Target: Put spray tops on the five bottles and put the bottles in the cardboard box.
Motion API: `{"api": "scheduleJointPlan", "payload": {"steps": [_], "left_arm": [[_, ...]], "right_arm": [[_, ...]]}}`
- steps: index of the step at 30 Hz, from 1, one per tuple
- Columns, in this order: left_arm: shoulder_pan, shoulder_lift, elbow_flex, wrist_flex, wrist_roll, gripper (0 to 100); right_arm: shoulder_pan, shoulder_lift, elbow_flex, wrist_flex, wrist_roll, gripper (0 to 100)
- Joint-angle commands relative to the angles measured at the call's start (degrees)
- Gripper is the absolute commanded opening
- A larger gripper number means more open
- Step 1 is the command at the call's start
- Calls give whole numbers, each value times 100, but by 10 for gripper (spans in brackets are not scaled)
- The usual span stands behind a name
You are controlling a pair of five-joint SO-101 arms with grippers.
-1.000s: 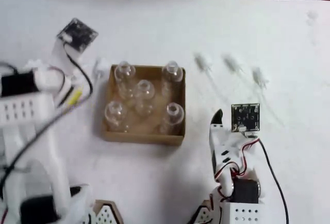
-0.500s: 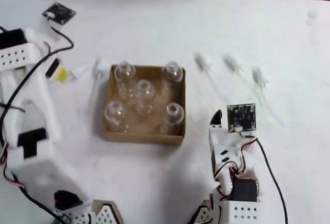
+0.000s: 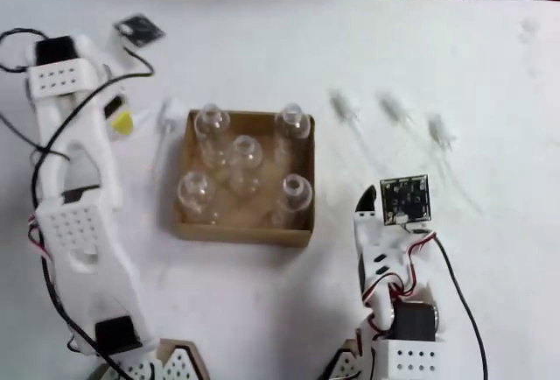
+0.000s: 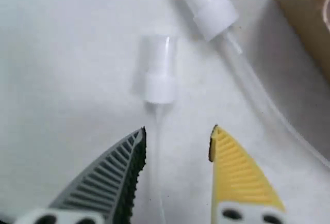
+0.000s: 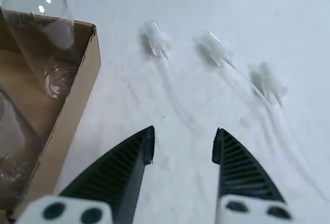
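While the bottles point(image 3: 245, 154) stood topless in the cardboard box point(image 3: 241, 233), spray tops point(image 3: 390, 110) lay loose, left tool point(image 4: 178, 130) and right tool point(image 5: 183, 131) gaping empty.

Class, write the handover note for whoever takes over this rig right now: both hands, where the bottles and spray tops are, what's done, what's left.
Left hand: open, empty, over a spray top lying left of the cardboard box; a second top lies beside it.
Right hand: open, empty, right of the box.
Three more tops lie right of the box.
Done: five bottles stand in the box.
Left: fit all five tops; no bottle has one.
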Motion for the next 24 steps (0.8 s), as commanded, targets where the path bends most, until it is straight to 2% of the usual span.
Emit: {"api": "scheduleJointPlan", "payload": {"steps": [1, 12, 17, 24], "left_arm": [[374, 462, -1020, 404, -571, 195], [374, 1692, -2796, 448, -642, 200], [400, 2035, -3253, 396, -686, 233], [356, 2492, -3358, -123, -642, 241]], "right_arm": [[4, -31, -26, -154, 97, 163], [-4, -31, -26, -154, 97, 164], [-4, -31, -26, -154, 97, 164], [-4, -31, -26, -154, 97, 164]]}}
